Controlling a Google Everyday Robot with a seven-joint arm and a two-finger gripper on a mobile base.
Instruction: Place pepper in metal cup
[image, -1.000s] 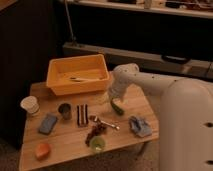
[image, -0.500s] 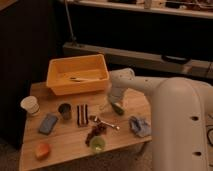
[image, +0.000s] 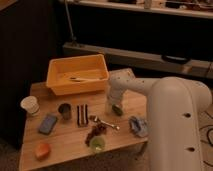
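Observation:
The pepper (image: 118, 110) is small and dark green and lies on the wooden table (image: 65, 142), right of centre. My gripper (image: 114, 105) points down at the end of the white arm and sits right over the pepper, partly hiding it. The metal cup (image: 64, 110) is small and dark grey. It stands upright to the left of the pepper, well apart from the gripper.
A yellow bin (image: 60, 75) holding a utensil stands at the back. A white paper cup (image: 31, 105), a blue sponge (image: 48, 123) and an orange item (image: 42, 150) are on the left. A dark striped item (image: 82, 114), a spoon (image: 104, 122), grapes (image: 95, 132), a light-green fruit (image: 97, 144) and a blue cloth (image: 138, 125) lie around the middle.
The arm's large white body has swung further into view on the right. The gripper has moved down over the pepper, shifted slightly left. The objects on the table have not moved.

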